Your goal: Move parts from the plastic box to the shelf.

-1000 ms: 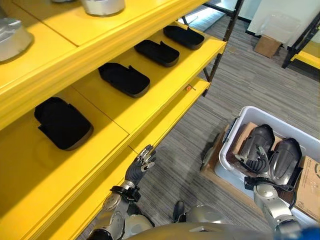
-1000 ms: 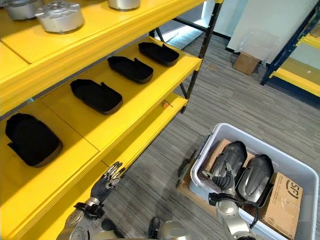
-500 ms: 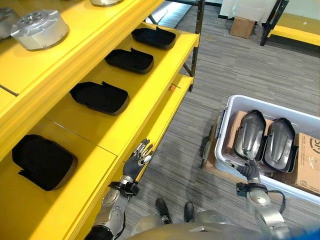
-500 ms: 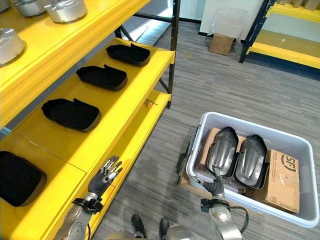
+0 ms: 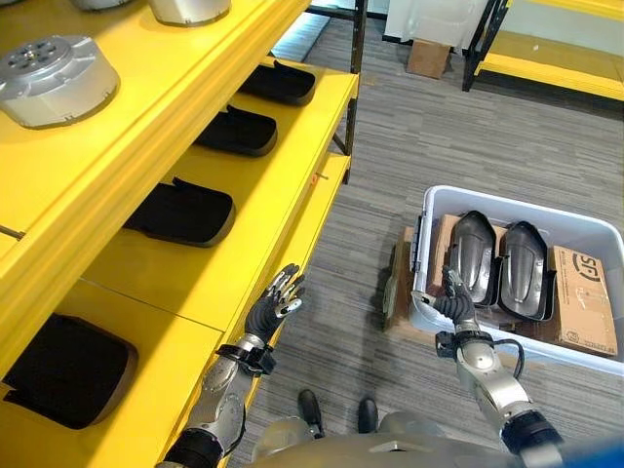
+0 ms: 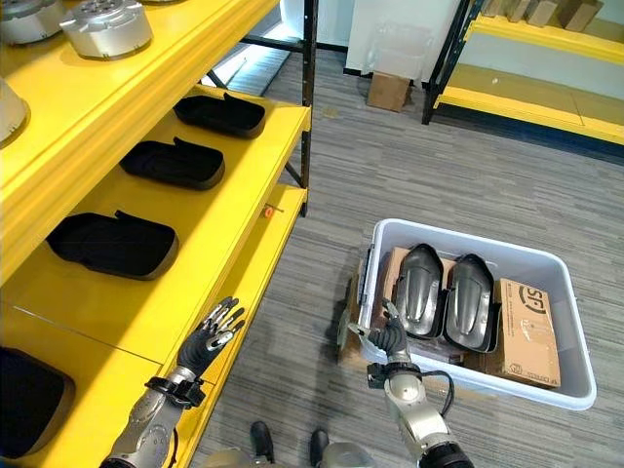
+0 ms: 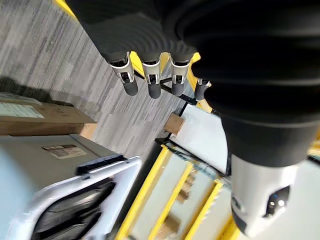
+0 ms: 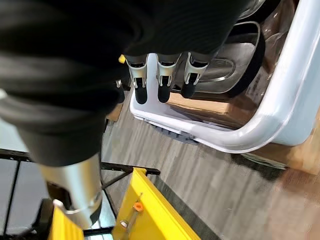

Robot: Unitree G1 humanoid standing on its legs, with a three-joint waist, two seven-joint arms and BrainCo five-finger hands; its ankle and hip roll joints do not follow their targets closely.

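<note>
Grey carpet, plastic box [image 5: 595, 230] parts [image 5: 474, 257] beside right hand [image 5: 453, 306]

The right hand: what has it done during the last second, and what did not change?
The right hand has drawn back from the two dark parts in the plastic box to its near rim, open and empty. The parts stayed in the box; the left hand stays open beside the yellow shelf.
</note>
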